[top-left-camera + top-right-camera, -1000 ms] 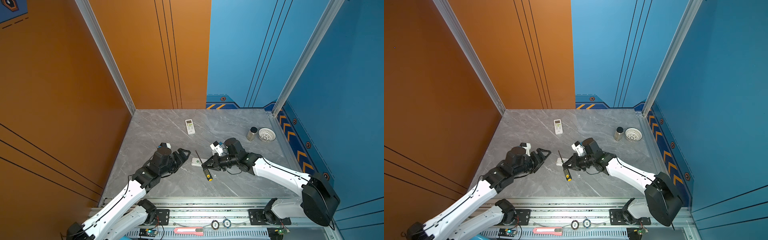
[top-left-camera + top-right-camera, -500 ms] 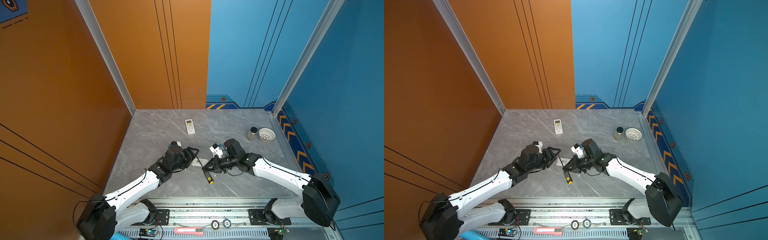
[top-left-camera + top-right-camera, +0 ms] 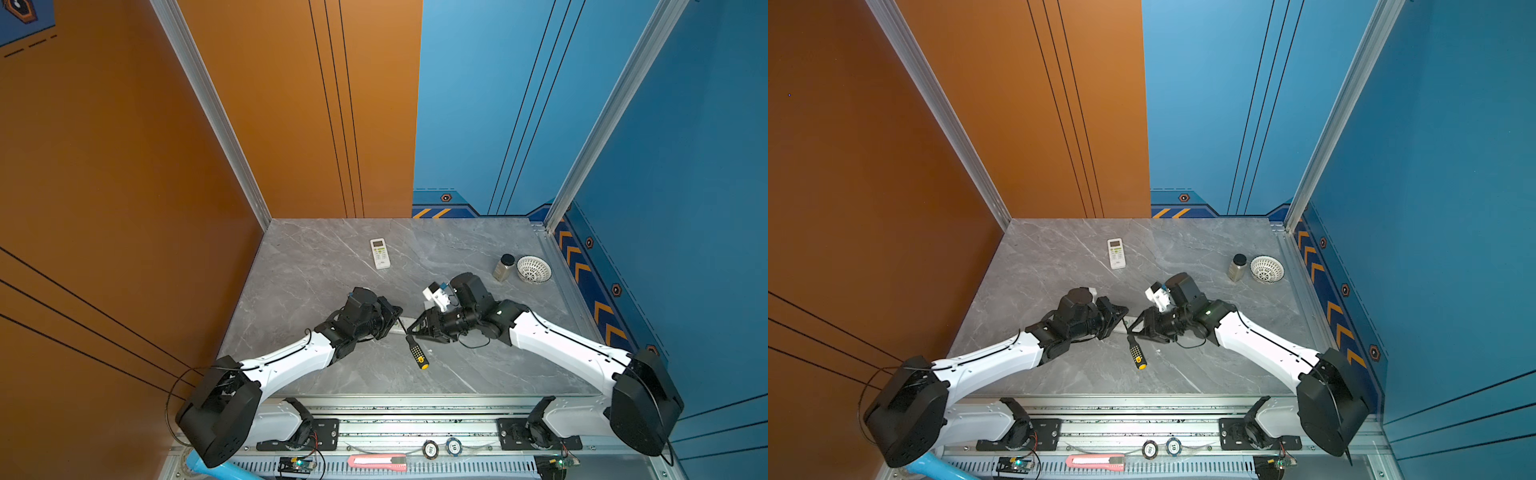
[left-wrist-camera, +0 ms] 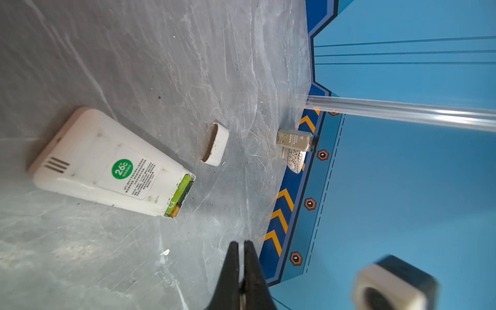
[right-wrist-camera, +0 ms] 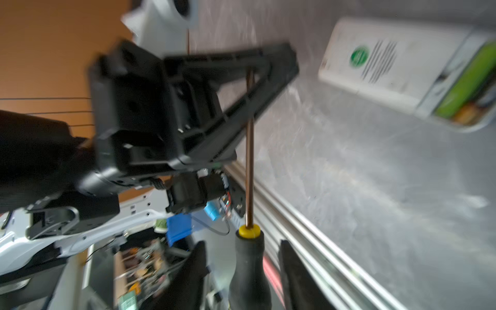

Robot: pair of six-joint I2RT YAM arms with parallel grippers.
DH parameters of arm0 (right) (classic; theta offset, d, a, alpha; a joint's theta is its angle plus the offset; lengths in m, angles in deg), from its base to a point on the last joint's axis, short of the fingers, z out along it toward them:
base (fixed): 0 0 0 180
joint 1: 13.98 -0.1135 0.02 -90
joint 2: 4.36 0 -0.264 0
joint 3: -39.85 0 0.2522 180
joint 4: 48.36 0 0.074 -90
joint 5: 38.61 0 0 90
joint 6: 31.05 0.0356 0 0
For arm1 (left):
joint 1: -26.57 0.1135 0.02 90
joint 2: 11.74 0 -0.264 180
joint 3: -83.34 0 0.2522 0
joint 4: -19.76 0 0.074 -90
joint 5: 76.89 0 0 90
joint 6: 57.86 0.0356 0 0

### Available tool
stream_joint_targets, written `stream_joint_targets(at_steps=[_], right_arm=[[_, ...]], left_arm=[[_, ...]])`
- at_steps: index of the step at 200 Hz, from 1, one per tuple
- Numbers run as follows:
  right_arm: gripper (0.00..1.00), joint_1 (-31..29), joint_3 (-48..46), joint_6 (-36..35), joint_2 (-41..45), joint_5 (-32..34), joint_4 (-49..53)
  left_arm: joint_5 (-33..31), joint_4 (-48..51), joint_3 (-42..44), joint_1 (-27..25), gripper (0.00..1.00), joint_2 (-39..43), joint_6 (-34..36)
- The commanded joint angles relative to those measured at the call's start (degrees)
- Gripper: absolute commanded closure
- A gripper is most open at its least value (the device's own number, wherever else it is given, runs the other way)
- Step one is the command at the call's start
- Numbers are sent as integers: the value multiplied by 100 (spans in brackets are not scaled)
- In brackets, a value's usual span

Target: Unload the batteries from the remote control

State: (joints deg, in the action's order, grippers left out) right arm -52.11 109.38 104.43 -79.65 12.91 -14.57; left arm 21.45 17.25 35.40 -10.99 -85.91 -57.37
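Observation:
The remote control (image 4: 107, 166) lies back up with its battery bay open. It is mostly hidden between the arms in both top views. The batteries sit in the bay: a lime green one, and beside it a dark one with an orange end. The white bay cover (image 4: 214, 145) lies loose nearby. My left gripper (image 3: 397, 318) (image 4: 241, 243) is shut on the thin shaft of the black-and-yellow screwdriver (image 3: 417, 353) (image 3: 1136, 353). My right gripper (image 5: 241, 243) (image 3: 411, 330) stands open, its fingers on either side of the handle without touching it.
A second white remote (image 3: 380, 252) lies face up farther back. A spice jar (image 3: 504, 268) and a white mesh basket (image 3: 534, 270) stand at the back right. A pink utility knife (image 3: 376, 461) lies on the front rail. Walls close off the back and both sides.
My left arm reached right to the screwdriver and its gripper shut on the shaft. My right gripper, which was shut on the handle, has opened.

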Motion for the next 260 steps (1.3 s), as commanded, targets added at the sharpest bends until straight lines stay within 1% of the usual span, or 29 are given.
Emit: stream_joint_targets(at_steps=[1,11,17,28,37,46,57,69,82,94,105,121,155,165,173,192,211,226,246,260], right_arm=[[20,261,950,-1978,856,1651,1440],[11,398,1101,-2573,1096,1989,1477],[10,515,1187,-2847,1181,2004,1437],[9,711,1386,-3327,1227,1781,1408],[9,807,1516,-3757,1194,1564,1416],[8,858,1602,-4150,1109,1183,1447],[8,860,1800,-4527,938,917,1665],[8,860,2028,-4739,748,607,1945],[9,809,2073,-4970,638,248,2103],[9,691,1979,-5061,586,283,2123],[9,573,1975,-4981,490,612,2165],[10,487,1953,-4695,358,606,2054],[11,-78,1753,-4341,261,1193,1782],[11,-156,1565,-4117,305,1331,1536],[11,-388,1366,-3927,380,1629,1277],[11,-617,889,-3531,509,2157,705],[12,-880,638,-3363,531,2486,313],[13,-967,635,-3313,472,2608,301],[15,-1008,552,-3105,430,2553,104],[18,-1055,527,-3008,381,2503,50]], left_arm=[[-280,-1318,564,48,100,-134,-1874],[-354,-1804,724,84,100,-268,-2491],[-327,-1844,713,106,100,-334,-2761],[-296,-1836,606,127,100,-414,-3045],[-241,-1804,449,177,100,-463,-3162],[-130,-1732,297,233,100,-524,-3192],[-107,-1712,166,251,100,-580,-3309],[-139,-1712,109,257,100,-604,-3396],[-113,-1752,71,280,100,-623,-3488],[-133,-1757,76,302,100,-608,-3515],[-167,-1765,96,326,100,-579,-3553],[-154,-1761,95,378,100,-585,-3550],[-189,-1784,61,408,100,-625,-3564],[-205,-1792,43,414,100,-614,-3556],[-209,-1786,43,407,100,-616,-3555],[-227,-1781,35,405,100,-616,-3547],[-238,-1782,25,386,100,-624,-3538],[-247,-1783,7,375,100,-623,-3520],[-281,-1779,12,340,100,-625,-3502],[-328,-1785,26,311,100,-618,-3494]])
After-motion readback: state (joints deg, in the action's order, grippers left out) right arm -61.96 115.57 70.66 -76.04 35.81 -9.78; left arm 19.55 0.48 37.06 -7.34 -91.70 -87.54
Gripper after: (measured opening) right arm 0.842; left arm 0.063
